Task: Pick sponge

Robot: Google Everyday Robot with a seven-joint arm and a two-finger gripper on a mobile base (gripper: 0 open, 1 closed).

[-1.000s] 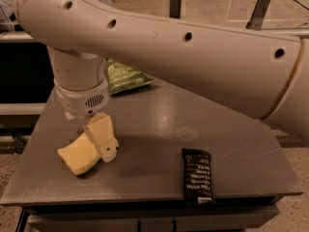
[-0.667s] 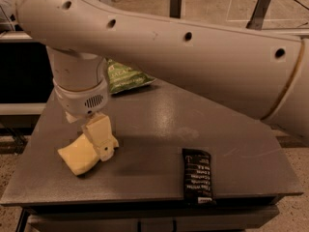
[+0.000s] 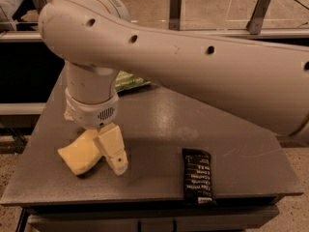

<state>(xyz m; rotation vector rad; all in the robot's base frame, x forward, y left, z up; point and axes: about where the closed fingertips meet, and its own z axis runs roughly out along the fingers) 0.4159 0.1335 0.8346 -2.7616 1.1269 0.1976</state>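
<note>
The sponge point(image 3: 79, 153) is a pale yellow foam block near the front left of the grey table point(image 3: 231, 129). Its lower left end is down at the tabletop and its upper right end slants up under the wrist. My gripper point(image 3: 108, 153) hangs from the big cream arm and is down at the table. It sits right against the sponge's right side and covers part of it. I cannot tell how far the gripper reaches around the sponge.
A green snack bag point(image 3: 129, 81) lies at the back of the table, partly hidden behind the wrist. A black wrapped bar point(image 3: 197, 176) lies near the front edge, right of the gripper. The arm spans the upper view. Metal rail posts stand behind the table.
The arm and gripper have shifted a little to the right and down. The sponge stays in about the same place beside the gripper.
</note>
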